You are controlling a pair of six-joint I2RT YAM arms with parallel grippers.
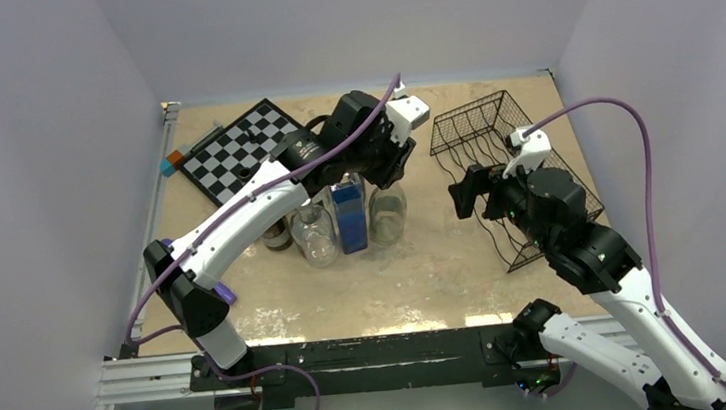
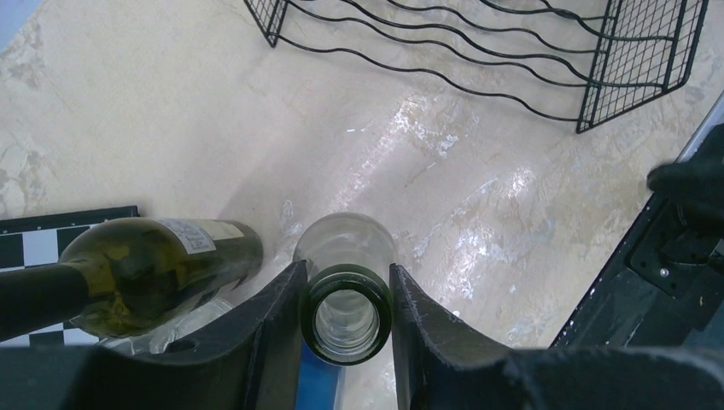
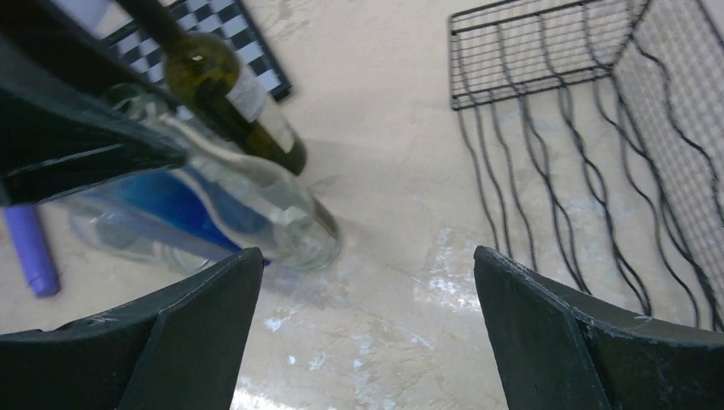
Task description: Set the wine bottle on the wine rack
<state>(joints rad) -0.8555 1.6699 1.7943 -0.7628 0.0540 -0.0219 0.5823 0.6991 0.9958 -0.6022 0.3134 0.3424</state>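
The black wire wine rack point(image 1: 477, 126), wavy-shelved, is lying at the right of the table point(image 1: 426, 279), partly hiding behind the wide-spread right gripper point(image 1: 463, 195). The left gripper point(image 2: 346, 273) is pinching the clear, green-rimmed wine bottle point(image 2: 347, 318) standing upright mid-table, covering its neck.

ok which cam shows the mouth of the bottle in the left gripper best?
Left wrist: it looks down into the clear glass bottle's open mouth, the left gripper's fingers against both sides of the rim. Top external shows only its body; the gripper hides the neck. Right wrist shows the body side-on.
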